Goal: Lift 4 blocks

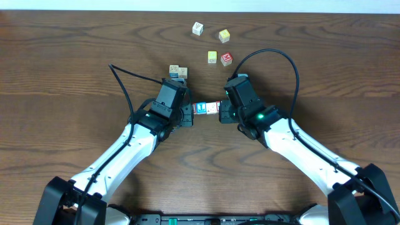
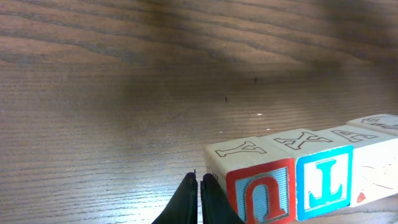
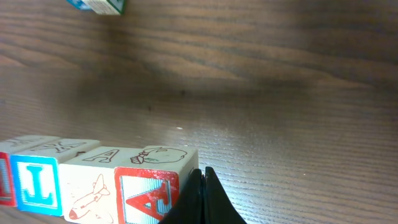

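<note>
Nearest, the left gripper (image 2: pixel 199 183) has its fingers closed flat together, the tips pressed against one end of a row of four blocks (image 1: pixel 207 108). The right gripper (image 3: pixel 200 177) is closed the same way against the other end, so the row sits squeezed between the two. From the left end the row runs: red U block (image 2: pixel 260 191), blue block (image 2: pixel 324 182), white block (image 3: pixel 87 190) with a small plane drawing, red A block (image 3: pixel 147 194). The row is clear of the table (image 1: pixel 62 50). Just beyond the left gripper a pair of blocks (image 1: pixel 178 72) sits side by side. Farther back a yellow block (image 1: pixel 212 57) lies beside a loose red block (image 1: pixel 226 59). Beyond these are a second yellow block (image 1: pixel 224 35) and a pale block (image 1: pixel 197 28).
</note>
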Robot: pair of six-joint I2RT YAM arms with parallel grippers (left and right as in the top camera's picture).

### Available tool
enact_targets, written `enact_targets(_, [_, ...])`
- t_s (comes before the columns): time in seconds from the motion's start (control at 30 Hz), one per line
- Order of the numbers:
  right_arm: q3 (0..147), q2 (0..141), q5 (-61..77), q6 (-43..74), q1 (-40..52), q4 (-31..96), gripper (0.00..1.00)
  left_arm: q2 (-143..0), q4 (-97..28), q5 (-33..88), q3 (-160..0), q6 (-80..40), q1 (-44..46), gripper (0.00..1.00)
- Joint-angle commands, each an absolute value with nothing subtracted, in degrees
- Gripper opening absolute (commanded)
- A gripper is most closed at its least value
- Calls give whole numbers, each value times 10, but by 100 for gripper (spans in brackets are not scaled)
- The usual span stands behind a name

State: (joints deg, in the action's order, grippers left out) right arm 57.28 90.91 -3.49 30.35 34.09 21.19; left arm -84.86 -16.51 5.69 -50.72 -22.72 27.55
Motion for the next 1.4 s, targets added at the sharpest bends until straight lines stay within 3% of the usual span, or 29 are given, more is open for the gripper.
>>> enact_targets(0.0, [603, 924, 125, 302, 394, 186, 1, -851, -141, 198, -546, -228, 324, 7])
enact_targets(1.37, [603, 939, 123, 301, 394, 182, 1, -861, -142, 183, -537, -230, 324, 7])
